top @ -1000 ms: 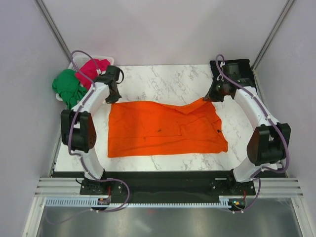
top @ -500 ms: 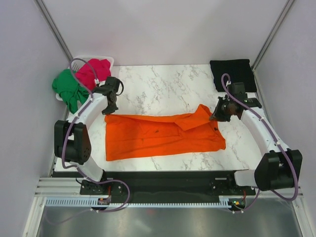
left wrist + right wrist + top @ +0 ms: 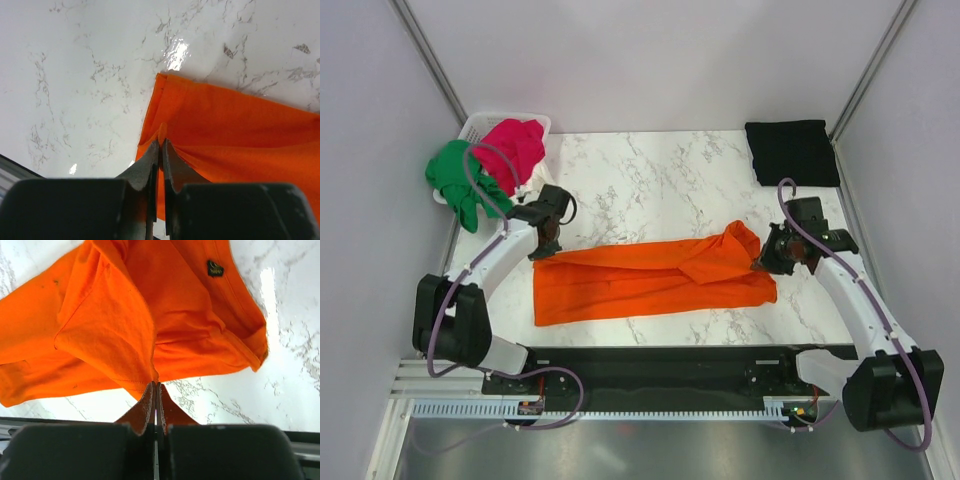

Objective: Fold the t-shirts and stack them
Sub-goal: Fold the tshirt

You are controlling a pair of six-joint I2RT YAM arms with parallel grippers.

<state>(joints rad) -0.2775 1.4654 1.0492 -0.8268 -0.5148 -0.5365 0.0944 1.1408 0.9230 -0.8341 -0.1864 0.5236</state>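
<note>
Within the last second both arms have drawn the far edge of the orange t-shirt (image 3: 650,285) toward the near side, so it now lies as a narrower band across the table (image 3: 660,170); the lengthwise fold looks roughly half done. The left gripper (image 3: 549,238) and right gripper (image 3: 767,256) each pinch an orange corner, closed on cloth, which only the wrist views make plain; the overhead alone shows the black t-shirt (image 3: 790,150) at far right

Bright, even overhead light; glare patches on the glossy marble table (image 3: 176,52); near end effectors blurred.
</note>
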